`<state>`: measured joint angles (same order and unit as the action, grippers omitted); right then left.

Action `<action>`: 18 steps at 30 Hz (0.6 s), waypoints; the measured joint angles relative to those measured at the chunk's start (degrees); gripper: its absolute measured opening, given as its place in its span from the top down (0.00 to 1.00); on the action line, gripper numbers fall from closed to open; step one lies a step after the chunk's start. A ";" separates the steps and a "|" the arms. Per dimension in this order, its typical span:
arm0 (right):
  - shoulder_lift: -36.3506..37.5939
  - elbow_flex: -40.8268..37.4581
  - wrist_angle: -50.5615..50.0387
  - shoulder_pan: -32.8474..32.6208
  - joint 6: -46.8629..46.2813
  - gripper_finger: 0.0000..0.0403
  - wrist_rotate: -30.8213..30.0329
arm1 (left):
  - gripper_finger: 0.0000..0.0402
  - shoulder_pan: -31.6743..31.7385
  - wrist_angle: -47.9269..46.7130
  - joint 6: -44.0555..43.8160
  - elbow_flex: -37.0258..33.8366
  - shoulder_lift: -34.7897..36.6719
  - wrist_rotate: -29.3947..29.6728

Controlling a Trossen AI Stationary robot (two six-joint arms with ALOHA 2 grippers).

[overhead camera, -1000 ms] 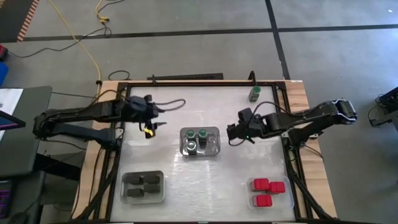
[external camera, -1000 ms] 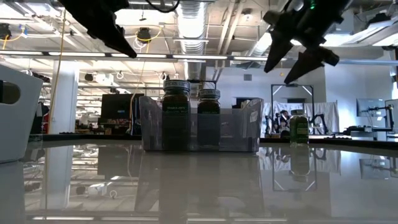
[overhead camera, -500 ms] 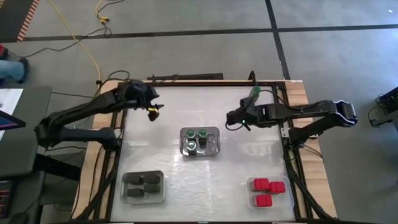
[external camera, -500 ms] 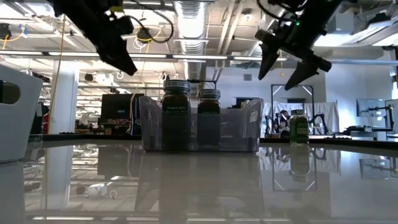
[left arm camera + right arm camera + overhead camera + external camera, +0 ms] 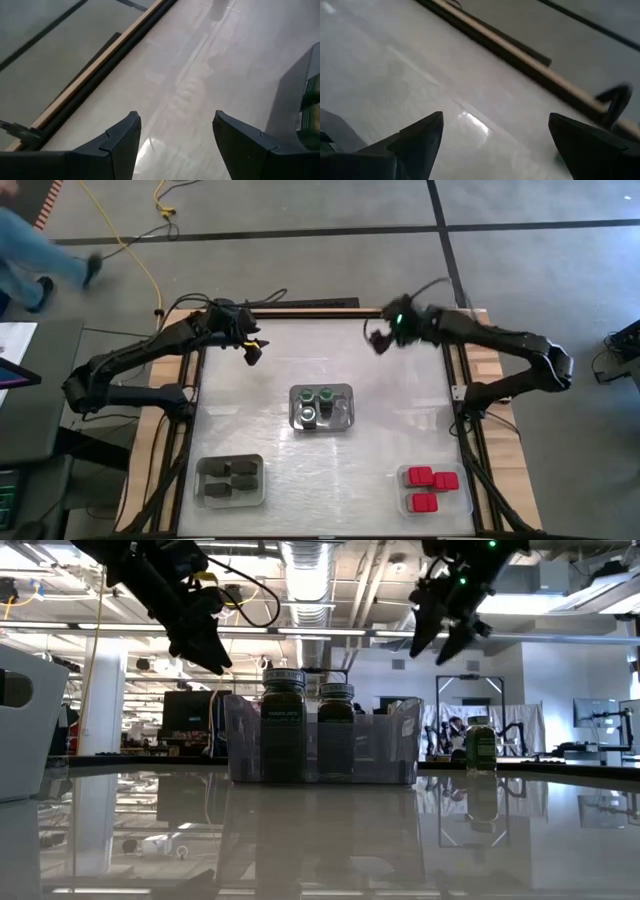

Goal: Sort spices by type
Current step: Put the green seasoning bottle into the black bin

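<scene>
A clear tray (image 5: 322, 408) at the table's middle holds three green-lidded jars (image 5: 325, 394), which stand upright in the low view (image 5: 284, 725). One more green-lidded jar (image 5: 481, 748) stands alone on the table near the far right corner; in the high view my right arm covers it. Dark rectangular spices (image 5: 230, 478) lie in a near-left tray, and red-topped ones (image 5: 430, 478) in a near-right tray. My left gripper (image 5: 252, 352) hangs open above the far left of the table. My right gripper (image 5: 376, 340) hangs open above the far right, left of the lone jar.
Bare table top lies between the three trays and under both grippers (image 5: 175, 135) (image 5: 492, 140). A wooden rim with a dark rail (image 5: 300, 308) runs along the far edge. A pale container wall (image 5: 20, 720) shows at the low view's left. A person's legs (image 5: 40, 250) pass beyond the far left corner.
Both arms have swung toward the table's far edge. My left gripper went from beside the table's left edge toward the far edge and slightly right. My right gripper went from right of the centre tray toward the far edge, and its arm now covers the lone jar. Both stayed open.
</scene>
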<state>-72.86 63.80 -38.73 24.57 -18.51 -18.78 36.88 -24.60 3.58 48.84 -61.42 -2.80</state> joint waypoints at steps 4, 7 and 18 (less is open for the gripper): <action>-1.06 6.87 -5.80 8.21 11.69 0.05 9.10 | 0.41 -0.02 0.57 -1.58 0.00 -0.63 0.04; -3.96 12.35 -14.54 13.18 20.05 0.08 11.48 | 0.41 0.00 0.70 -1.57 0.00 -0.56 0.06; -18.52 20.10 -34.45 20.21 50.94 0.17 11.60 | 0.41 -0.02 1.79 -4.63 0.00 -0.56 0.35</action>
<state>-91.38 83.90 -73.17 44.78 32.43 -7.18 36.86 -22.81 -1.05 48.84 -61.98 -2.46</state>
